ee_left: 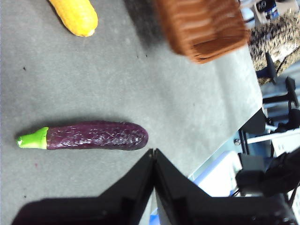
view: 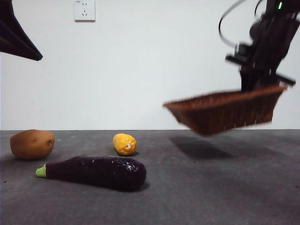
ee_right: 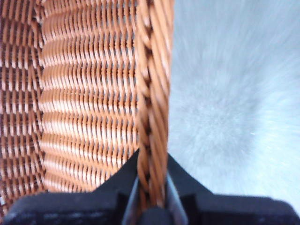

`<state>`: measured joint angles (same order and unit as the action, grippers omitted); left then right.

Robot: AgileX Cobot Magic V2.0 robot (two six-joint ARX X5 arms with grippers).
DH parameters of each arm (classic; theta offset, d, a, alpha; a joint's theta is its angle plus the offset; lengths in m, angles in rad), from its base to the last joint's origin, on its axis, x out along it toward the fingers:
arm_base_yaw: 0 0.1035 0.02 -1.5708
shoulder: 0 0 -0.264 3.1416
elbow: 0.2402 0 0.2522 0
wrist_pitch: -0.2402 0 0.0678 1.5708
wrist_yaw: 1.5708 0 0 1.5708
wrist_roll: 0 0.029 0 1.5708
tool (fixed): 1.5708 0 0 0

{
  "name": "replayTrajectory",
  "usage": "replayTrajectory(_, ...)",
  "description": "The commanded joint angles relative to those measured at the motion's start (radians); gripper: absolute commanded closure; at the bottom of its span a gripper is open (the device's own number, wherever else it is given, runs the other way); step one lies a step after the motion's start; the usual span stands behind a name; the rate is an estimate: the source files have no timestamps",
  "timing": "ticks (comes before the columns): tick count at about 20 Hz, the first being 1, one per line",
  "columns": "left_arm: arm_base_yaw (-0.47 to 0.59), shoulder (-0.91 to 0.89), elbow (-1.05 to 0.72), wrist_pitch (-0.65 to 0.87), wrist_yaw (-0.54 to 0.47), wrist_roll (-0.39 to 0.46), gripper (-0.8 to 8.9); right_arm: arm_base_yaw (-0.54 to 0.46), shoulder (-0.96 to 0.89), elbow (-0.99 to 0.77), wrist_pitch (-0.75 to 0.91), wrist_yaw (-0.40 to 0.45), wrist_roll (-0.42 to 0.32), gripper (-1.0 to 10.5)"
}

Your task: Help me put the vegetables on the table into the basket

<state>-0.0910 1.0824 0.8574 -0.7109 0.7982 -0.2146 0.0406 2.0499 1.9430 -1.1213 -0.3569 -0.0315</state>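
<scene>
Two grippers: right gripper (ee_right: 152, 187) clamped on one basket (view: 225, 110) rim, aloft at 3 o'clock; left gripper (ee_left: 153, 154) jaws together, idle. Three vegetables on desk (view: 211, 187): potato (view: 32, 144), corn (view: 124, 144), eggplant (view: 96, 172), 7–9 o'clock.

Front view: even, soft light on a white wall, bright upper half. Basket (view: 225, 111) and the arm above it smeared by motion blur; its soft shadow lies on the table (view: 220, 187) below. Eggplant (view: 96, 172) sharp, small glare specks on its skin, thin shadow beneath. Potato (view: 32, 144) slightly soft. Left wrist view: table pale, washed out; basket (ee_left: 202, 28) blurred at the upper edge. Right wrist view: weave (ee_right: 89, 93) in focus, right half a bright, streaked blur.
</scene>
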Motion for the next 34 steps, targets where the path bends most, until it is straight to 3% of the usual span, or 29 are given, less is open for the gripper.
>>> replayTrajectory(1, -0.002, 0.008, 0.061, -0.047, -0.078, -0.021, 8.19, 0.003, -0.079, 0.0, -0.031, -0.014, -0.025, 9.6)
replayTrajectory(6, -0.043, 0.225, 0.36, -0.323, -0.312, -0.005, 8.18, 0.003, -0.232, 0.0, -0.086, -0.013, -0.05, 9.6)
replayTrajectory(8, -0.099, 0.352, 0.48, -0.333, -0.406, 0.035, 8.19, 0.003, -0.267, 0.0, -0.101, -0.013, -0.055, 9.6)
replayTrajectory(10, -0.16, 0.473, 0.594, -0.317, -0.425, 0.013, 8.2, 0.003, -0.288, 0.0, -0.127, -0.013, -0.076, 9.6)
replayTrajectory(17, -0.257, 0.927, 1.089, -0.492, -0.478, -0.129, 7.9, 0.003, -0.293, 0.0, -0.158, -0.009, -0.108, 9.6)
replayTrajectory(19, -0.264, 1.004, 1.172, -0.491, -0.485, -0.187, 6.98, 0.001, -0.293, 0.0, -0.167, -0.008, -0.113, 9.6)
replayTrajectory(20, -0.264, 1.035, 1.191, -0.485, -0.485, -0.21, 5.98, -0.011, -0.293, 0.0, -0.168, -0.008, -0.114, 9.6)
replayTrajectory(23, -0.264, 1.089, 1.192, -0.436, -0.485, -0.234, 1.71, -0.041, -0.293, 0.0, -0.183, -0.01, -0.122, 9.6)
replayTrajectory(24, -0.268, 1.099, 1.192, -0.415, -0.486, -0.235, 1.18, -0.058, -0.293, 0.0, -0.183, -0.01, -0.122, 9.6)
replayTrajectory(30, -0.277, 1.146, 1.192, -0.376, -0.522, -0.254, 1.18, -0.152, -0.293, 0.0, -0.185, -0.01, -0.121, 9.6)
replayTrajectory(34, -0.283, 1.193, 1.192, -0.397, -0.537, -0.287, 1.22, -0.161, -0.293, -0.001, -0.182, -0.011, -0.126, 9.6)
